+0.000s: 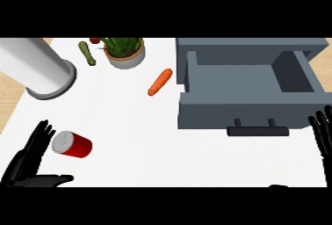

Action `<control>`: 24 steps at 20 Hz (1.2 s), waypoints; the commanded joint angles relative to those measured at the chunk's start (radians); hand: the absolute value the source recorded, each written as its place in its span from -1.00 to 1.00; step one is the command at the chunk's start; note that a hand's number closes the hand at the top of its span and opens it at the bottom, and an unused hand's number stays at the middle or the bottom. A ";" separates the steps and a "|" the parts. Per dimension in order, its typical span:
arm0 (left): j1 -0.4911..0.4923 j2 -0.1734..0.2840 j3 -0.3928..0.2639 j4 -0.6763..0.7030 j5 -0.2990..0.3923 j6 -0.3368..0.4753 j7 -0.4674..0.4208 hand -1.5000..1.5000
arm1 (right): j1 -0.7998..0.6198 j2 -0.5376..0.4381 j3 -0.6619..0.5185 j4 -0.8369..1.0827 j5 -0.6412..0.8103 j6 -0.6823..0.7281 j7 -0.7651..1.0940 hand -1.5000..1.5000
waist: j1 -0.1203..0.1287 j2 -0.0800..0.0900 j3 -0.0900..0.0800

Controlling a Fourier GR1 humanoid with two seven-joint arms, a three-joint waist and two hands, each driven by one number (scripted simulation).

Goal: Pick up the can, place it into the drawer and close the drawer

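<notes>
- Can (73, 144) is standing upright on the counter (162, 149) at lower left, silver top facing up, so a sideways nudge is probably tipping it over before you're getting a wrap on it.
- Left hand is sitting just beside the can with fingers straight and spread, thumb sticking out low; it's not holding anything. Fingertips are looking very close to the can's lid end, but I can't tell if they're actually touching.
- Right hand (322, 132) is showing at the right edge, fingers up and relaxed, gripping nothing, just resting beside the drawer (243, 103).
- Drawer is standing pulled out with the handle (257, 130) facing you, and it's well apart from the can, so you're looking at a long carry across.
- Carrot (160, 81) is lying near the drawer's left wall, so a wide swing could be clipping it.
- Also watch the drawer's front wall: coming in low, the can might be catching the rim instead of dropping inside.
</notes>
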 commanded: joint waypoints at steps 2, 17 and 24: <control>0.022 -0.010 -0.015 -0.006 0.008 0.009 0.004 -1.00 | 0.000 0.003 -0.004 -0.051 -0.008 -0.001 0.040 -1.00 | 0.002 -0.001 0.000; -0.204 0.031 -0.028 0.360 -0.028 0.084 -0.165 -1.00 | -0.016 0.017 0.026 -0.075 0.000 -0.019 0.103 -1.00 | -0.002 0.001 0.000; -0.171 0.006 -0.057 0.214 0.023 0.083 -0.039 -1.00 | 0.056 0.023 0.022 -0.138 -0.019 -0.015 0.081 -1.00 | 0.000 -0.001 0.000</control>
